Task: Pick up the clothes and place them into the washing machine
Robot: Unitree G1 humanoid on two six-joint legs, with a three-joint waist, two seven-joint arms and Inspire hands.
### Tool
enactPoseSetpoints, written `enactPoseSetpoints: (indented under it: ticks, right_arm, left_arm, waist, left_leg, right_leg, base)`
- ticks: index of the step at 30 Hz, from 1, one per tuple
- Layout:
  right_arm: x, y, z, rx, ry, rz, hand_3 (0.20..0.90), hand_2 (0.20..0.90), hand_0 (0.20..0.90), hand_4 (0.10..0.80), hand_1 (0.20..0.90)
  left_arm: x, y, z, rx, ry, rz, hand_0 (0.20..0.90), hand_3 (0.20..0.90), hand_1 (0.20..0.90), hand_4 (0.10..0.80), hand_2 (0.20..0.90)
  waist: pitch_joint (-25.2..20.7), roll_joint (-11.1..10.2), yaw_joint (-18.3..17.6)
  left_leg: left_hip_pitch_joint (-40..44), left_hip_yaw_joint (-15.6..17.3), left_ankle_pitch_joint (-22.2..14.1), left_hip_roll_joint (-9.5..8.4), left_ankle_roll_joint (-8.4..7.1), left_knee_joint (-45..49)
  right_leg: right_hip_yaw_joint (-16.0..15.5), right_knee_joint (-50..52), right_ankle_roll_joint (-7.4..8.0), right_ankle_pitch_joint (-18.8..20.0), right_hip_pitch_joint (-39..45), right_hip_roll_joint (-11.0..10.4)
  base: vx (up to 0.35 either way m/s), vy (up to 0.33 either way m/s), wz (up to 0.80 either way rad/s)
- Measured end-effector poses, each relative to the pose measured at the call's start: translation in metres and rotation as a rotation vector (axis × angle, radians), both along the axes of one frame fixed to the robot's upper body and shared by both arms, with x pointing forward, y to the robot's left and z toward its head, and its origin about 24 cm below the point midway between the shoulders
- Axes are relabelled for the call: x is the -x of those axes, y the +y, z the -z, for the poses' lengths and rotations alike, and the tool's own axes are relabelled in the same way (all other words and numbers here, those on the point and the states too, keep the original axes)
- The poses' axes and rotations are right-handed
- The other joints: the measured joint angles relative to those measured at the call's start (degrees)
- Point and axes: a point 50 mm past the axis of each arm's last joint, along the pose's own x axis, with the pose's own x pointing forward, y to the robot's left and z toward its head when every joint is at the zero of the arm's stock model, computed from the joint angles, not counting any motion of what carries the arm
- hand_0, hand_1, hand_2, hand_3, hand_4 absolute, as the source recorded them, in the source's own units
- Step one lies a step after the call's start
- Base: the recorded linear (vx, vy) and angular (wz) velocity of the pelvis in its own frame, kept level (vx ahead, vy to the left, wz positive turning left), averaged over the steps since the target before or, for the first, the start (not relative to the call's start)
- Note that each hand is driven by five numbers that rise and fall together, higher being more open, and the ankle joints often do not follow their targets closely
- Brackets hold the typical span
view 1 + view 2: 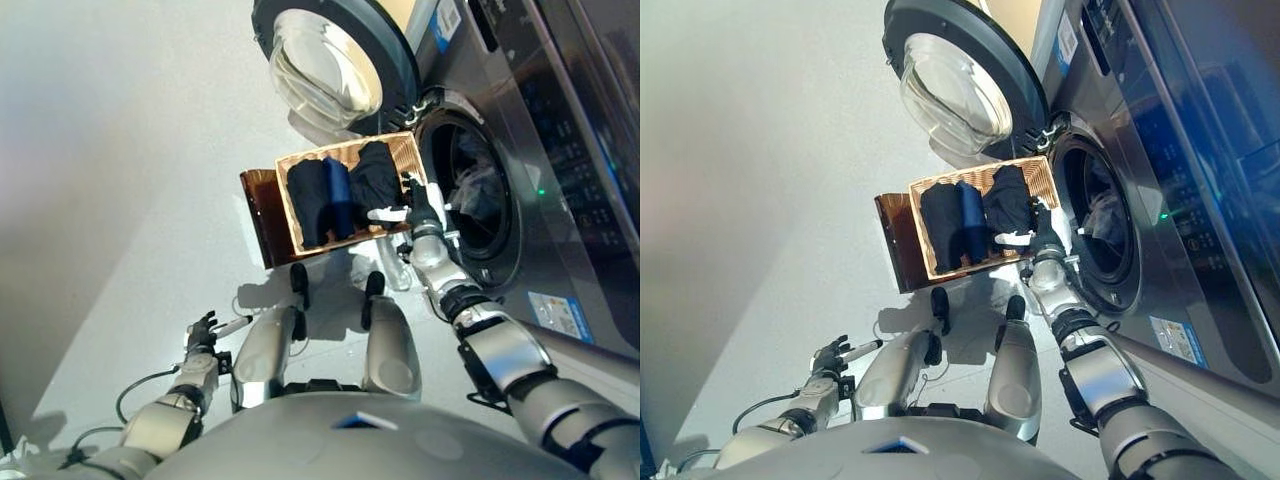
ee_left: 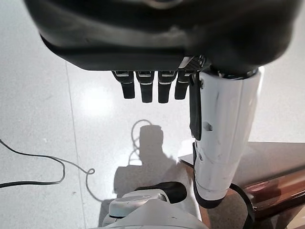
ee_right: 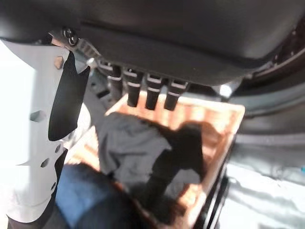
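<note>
Left eye view: basket [image 1: 400, 150] on stand beside open washing machine [image 1: 520, 150], holding dark clothes [image 1: 345, 190]. Right hand [image 1: 415, 205] over basket's near edge.
Left wrist view: left hand [image 2: 152, 86] low over bare floor [image 2: 43, 109], fingers loosely extended, empty.
Right wrist view: right hand's fingers relaxed above clothes, gripping nothing

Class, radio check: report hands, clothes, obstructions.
Right hand open over basket. Left hand open, idle, low. Clothes in basket. Washer door open, nothing blocking.
</note>
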Motion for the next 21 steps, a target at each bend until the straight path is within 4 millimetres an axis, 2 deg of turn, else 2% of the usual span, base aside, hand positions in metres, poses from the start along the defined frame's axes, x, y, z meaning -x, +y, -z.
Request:
enactPoseSetpoints:
  ticks: [7,15,21]
  right_arm:
    - [0.003,0.003,0.008,0.005,0.048,0.014,0.900,0.900,0.900,0.800,0.900]
    - [-0.024,0.008,-0.020,0.002,-0.040,0.022,0.900,0.900,0.900,0.800,0.900]
    - [-0.035,0.012,-0.033,0.004,-0.079,0.013,0.900,0.900,0.900,0.800,0.900]
  left_arm:
    - [-0.005,0.004,-0.002,-0.018,-0.012,-0.003,0.900,0.900,0.900,0.800,0.900]
    - [-0.017,0.006,-0.006,-0.024,-0.039,0.004,0.900,0.900,0.900,0.800,0.900]
    - [-0.016,0.005,-0.006,-0.022,-0.036,0.002,0.900,0.900,0.900,0.800,0.900]
  waist:
    - [0.65,-1.23,0.11]
    - [4.67,-1.70,1.33]
    - [5.87,-1.76,1.73]
  left_leg:
    - [-1.97,-0.97,-0.04,0.05,0.00,1.79]
    - [-5.00,-0.99,-0.59,0.66,-0.02,6.17]
    - [-6.41,-1.07,-0.57,0.98,-0.04,6.66]
  right_leg:
    - [-0.87,0.78,-0.25,-0.14,-0.90,-0.22]
    - [-0.76,3.90,-0.86,-0.71,-3.30,-0.40]
    - [-0.83,4.77,-1.22,-0.53,-4.77,-0.28]
  base:
    - [-0.029,0.006,0.09]
    - [-0.016,-0.004,0.01]
    - [-0.002,-0.007,0.02]
